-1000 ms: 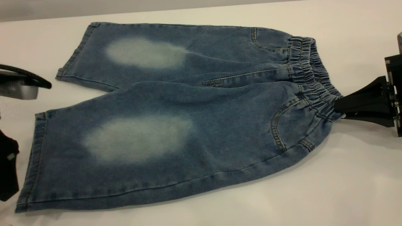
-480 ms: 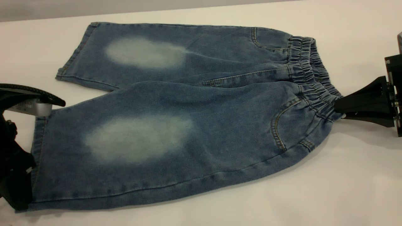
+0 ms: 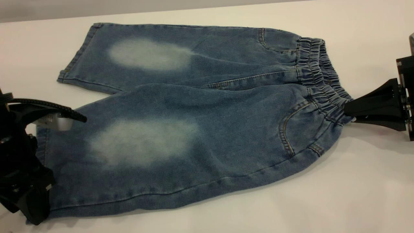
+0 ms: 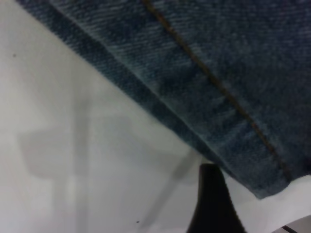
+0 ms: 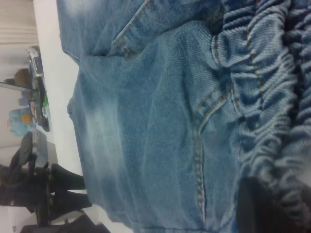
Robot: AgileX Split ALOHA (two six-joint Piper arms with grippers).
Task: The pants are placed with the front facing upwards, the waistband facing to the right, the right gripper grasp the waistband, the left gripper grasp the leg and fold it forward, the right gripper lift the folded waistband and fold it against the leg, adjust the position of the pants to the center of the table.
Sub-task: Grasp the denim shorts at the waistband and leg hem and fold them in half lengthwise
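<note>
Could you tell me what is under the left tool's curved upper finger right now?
The hem end of the near leg of the pants lies under the left tool. Its lower finger is in plain view at the near corner of the hem.

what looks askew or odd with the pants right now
The pants lie slanted on the table, the near leg overlapping the far one at the crotch. The waistband is bunched where the right claw pinches it.

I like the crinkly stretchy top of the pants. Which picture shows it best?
The exterior view: the whole waistband shows there, with the right pincer clamped on its end. The right wrist view shows only some ruffles up close; the left wrist view shows none.
</note>
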